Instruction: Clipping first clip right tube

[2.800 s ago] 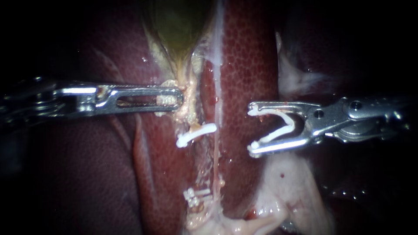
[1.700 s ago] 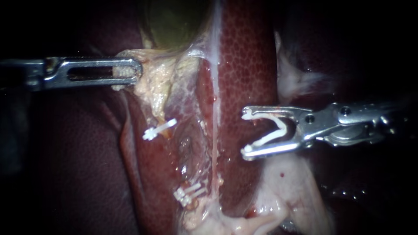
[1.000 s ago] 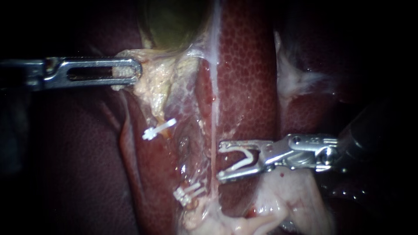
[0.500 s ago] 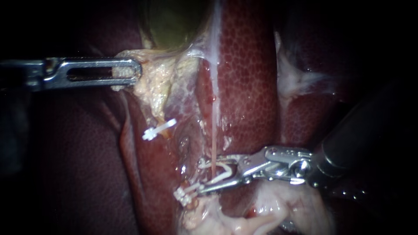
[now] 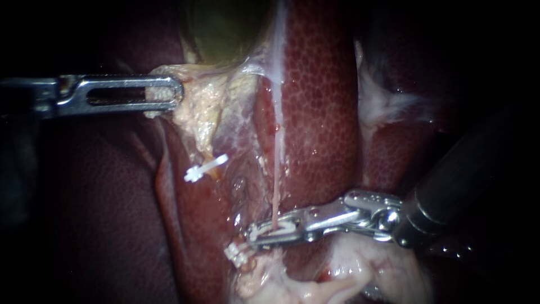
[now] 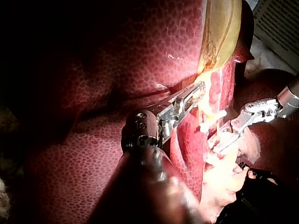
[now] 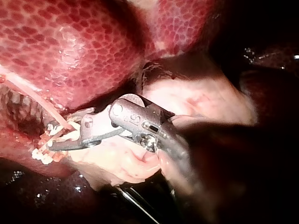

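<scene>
Our right instrument (image 5: 259, 235) squeezes its jaws on the right tube (image 5: 275, 174), low on the liver (image 5: 320, 112), white clip (image 5: 284, 228) inside. Our left instrument (image 5: 175, 93) pinches pale tissue (image 5: 197, 115) under the gallbladder (image 5: 225, 28). The clip looks nearly shut; letting go is left.

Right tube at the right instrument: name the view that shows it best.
Endoscope view: the right tube runs bare down into the right instrument. The right wrist view shows a short slanting stretch; the left wrist view hardly shows it.
</scene>
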{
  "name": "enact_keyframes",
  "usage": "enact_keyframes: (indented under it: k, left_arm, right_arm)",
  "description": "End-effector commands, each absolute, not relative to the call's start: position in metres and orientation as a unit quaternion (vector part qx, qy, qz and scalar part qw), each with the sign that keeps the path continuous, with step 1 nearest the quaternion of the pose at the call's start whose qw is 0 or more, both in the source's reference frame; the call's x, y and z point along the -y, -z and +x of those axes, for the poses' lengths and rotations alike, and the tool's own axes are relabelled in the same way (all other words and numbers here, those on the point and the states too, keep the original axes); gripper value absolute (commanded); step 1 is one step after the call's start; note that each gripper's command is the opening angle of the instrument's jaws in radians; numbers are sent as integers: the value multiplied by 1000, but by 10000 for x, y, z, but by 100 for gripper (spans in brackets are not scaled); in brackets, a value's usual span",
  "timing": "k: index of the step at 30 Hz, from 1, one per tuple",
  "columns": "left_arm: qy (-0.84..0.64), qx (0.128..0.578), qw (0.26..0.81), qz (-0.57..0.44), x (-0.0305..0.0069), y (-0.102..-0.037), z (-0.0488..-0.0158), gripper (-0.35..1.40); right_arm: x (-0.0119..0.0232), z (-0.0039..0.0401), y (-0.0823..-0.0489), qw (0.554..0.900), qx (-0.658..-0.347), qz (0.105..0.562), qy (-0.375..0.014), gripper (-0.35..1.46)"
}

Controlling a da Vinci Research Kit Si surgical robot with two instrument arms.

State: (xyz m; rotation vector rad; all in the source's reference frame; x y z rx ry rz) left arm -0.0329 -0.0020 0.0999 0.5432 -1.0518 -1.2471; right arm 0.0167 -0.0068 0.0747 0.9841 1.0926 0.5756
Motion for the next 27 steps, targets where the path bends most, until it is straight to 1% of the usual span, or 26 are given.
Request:
enact_keyframes:
  k: [1,7,26,27]
  left_arm:
    - [550,463,653,239,20,-999,-329,-35]
    - [550,463,653,239,20,-999,-329,-35]
    - [550,463,653,239,20,-999,-329,-35]
    - [550,463,653,239,20,-999,-329,-35]
  right_arm:
    - [68,167,-747,703,-490,446,-258,-35]
    - [69,167,-745,697,-484,457,-265,-35]
    - [68,165,-745,698,-482,457,-269,-35]
    - [67,165,-746,698,-482,455,-270,-22]
